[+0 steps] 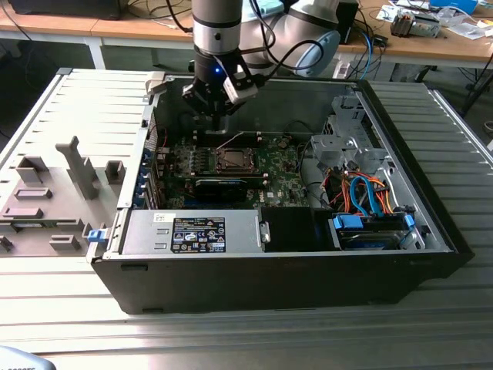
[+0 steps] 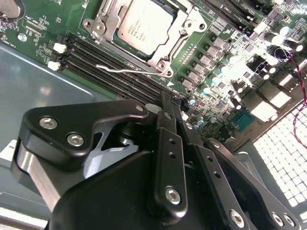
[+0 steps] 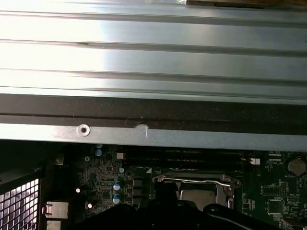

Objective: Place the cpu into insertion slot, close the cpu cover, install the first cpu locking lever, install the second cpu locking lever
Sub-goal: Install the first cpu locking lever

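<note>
The cpu (image 2: 144, 26) lies flat in the insertion slot (image 1: 231, 159) on the green motherboard (image 2: 43, 28), its silvery top showing through the window of the cpu cover (image 2: 106, 23). The cover is down over the chip. A thin silvery locking lever (image 2: 125, 71) runs along the socket's edge beside the memory slots. In the first wrist view the lever (image 3: 192, 180) crosses just above the cpu (image 3: 196, 195). My gripper (image 2: 168, 101) hangs above the board a short way from the socket, its black fingers pressed together with nothing between them. In the exterior view the gripper (image 1: 214, 122) is behind the socket.
Long black memory slots (image 2: 110, 62) run beside the socket. The dark case wall (image 3: 153, 110) rises close behind the board. A drive cage with orange and blue cables (image 1: 362, 193) fills the exterior view's right. A grey fixture tray (image 1: 54, 193) lies outside the case.
</note>
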Robot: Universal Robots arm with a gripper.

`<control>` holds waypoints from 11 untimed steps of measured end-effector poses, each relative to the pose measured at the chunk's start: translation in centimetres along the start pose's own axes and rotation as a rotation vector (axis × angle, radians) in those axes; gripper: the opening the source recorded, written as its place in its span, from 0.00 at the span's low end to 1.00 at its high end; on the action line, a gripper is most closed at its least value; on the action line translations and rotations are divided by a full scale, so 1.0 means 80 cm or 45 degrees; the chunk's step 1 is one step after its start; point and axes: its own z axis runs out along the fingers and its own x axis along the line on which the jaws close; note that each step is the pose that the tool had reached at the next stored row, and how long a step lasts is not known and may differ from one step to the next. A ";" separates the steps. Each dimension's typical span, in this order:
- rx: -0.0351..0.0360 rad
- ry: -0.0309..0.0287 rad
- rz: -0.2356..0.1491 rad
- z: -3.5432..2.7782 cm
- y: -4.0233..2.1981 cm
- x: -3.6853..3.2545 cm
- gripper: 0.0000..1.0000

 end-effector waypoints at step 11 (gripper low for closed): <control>0.0000 0.0004 0.000 -0.0001 -0.0003 -0.0067 0.11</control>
